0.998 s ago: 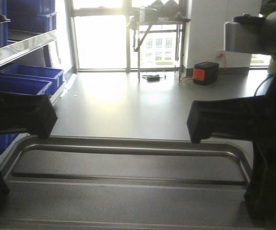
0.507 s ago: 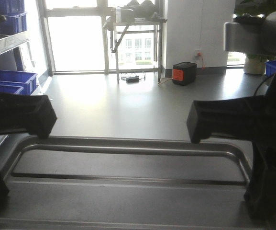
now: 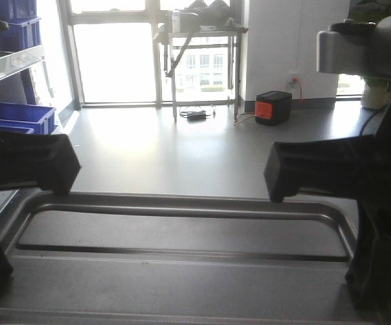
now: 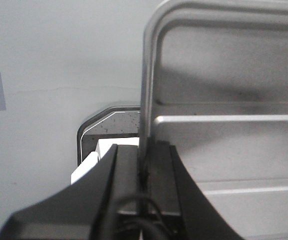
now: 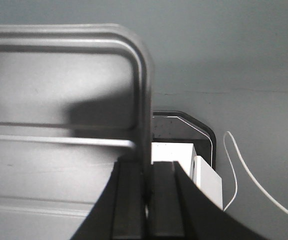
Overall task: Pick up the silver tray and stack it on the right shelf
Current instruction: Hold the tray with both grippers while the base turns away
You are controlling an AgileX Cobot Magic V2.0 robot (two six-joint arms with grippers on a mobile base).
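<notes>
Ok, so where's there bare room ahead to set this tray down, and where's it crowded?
The floor ahead is bare between the blue bins on the left and the orange box on the right. It is crowded under the metal table, where cables lie. The silver tray is clamped at its ends by the left gripper and right gripper.

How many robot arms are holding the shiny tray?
2. The left fingers pinch the tray on its left rim; the right fingers pinch its right rim.

left tool [image 4: 143,156] and right tool [image 5: 144,169] clamped.
</notes>
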